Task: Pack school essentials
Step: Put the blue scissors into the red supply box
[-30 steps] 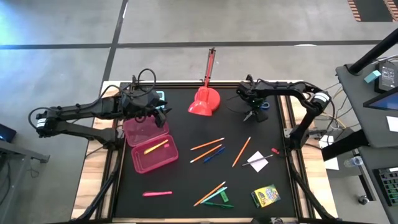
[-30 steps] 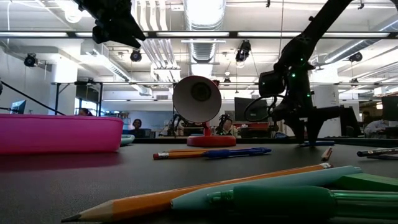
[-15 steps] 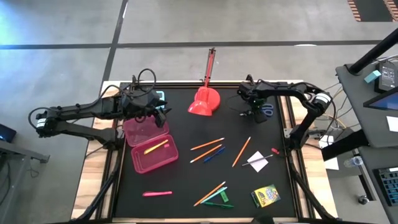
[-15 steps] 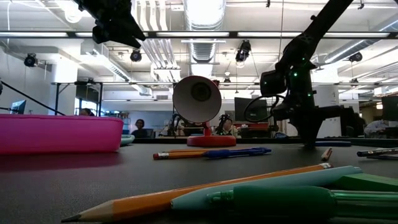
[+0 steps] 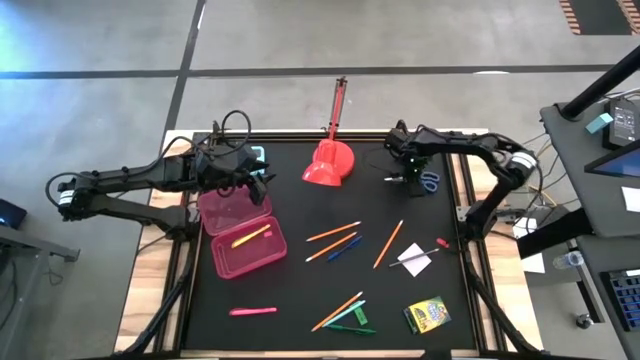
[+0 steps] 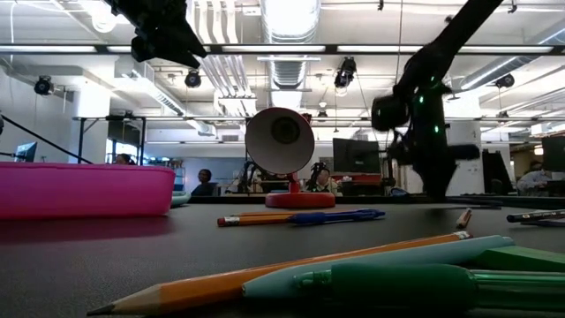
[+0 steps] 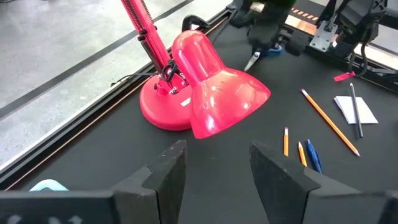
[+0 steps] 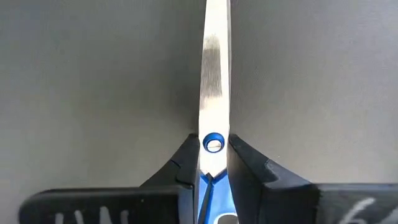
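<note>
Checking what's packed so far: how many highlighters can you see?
2. A yellow highlighter lies inside the pink plastic box; a pink highlighter lies on the black table, outside the box. Others may be hidden.

A black table (image 5: 300, 290) carries a pink case (image 5: 245, 250), red lamp (image 5: 328, 165), pencils (image 5: 333, 233), scissors (image 5: 428, 180) and crayon box (image 5: 427, 314)

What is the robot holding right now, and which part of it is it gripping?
The right gripper is closed on the scissors at the pivot screw, just above the blue handles. The left gripper holds nothing.
</note>
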You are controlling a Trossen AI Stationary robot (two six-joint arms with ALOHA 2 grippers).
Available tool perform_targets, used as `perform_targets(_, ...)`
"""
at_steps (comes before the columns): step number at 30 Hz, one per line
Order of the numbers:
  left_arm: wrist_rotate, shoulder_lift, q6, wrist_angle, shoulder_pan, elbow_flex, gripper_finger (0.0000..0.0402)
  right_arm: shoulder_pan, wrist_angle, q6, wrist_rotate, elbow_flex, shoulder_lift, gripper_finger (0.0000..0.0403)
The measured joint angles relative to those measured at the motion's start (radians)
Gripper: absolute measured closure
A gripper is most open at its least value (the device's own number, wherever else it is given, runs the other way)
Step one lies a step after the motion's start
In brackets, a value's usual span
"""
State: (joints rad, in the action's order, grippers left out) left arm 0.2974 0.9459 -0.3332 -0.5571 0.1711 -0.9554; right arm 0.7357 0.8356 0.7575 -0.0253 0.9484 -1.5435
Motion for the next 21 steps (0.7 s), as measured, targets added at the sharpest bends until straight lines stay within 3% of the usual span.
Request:
perform_targets(9,-0.001,0.000,0.000,0.016,0.000,0.000,0.0242,-0.009,-0.028,-0.326,0.200,0.001,0.185,0.0355)
perform_targets(17,-0.004,0.000,0.079,0.154,0.000,0.000,0.0242,-0.044,-0.106,-0.624,0.217,0.027,0.358,0.0355)
perform_targets(21,-0.004,0.000,0.170,0.267,0.000,0.000,0.0242,-0.076,-0.266,-0.767,0.207,0.036,0.438,0.0355)
